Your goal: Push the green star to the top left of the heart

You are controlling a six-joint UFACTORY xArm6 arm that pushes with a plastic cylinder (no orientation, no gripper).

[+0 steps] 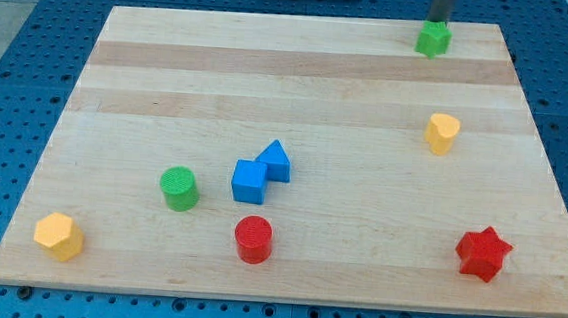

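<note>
Up at the view's top right, my tip (440, 23) touches the upper edge of the green star (433, 39), which sits near the wooden board's (300, 70) far edge; the rod grips nothing. Below the star, well apart, sits the yellow heart (442, 133). Nothing here serves as a container: the red star (483, 254), red cylinder (253, 239), green cylinder (179, 188), yellow hexagon (59, 237) and two touching blue blocks (261, 173) lie loose on the board.

— Where is the green star (433, 38)?
— Near the worktop's top edge, toward the view's right, lying flat (its points look blunt from here).
— And the yellow heart (442, 133)?
— Below the star, slightly to the view's right, well apart from it.
</note>
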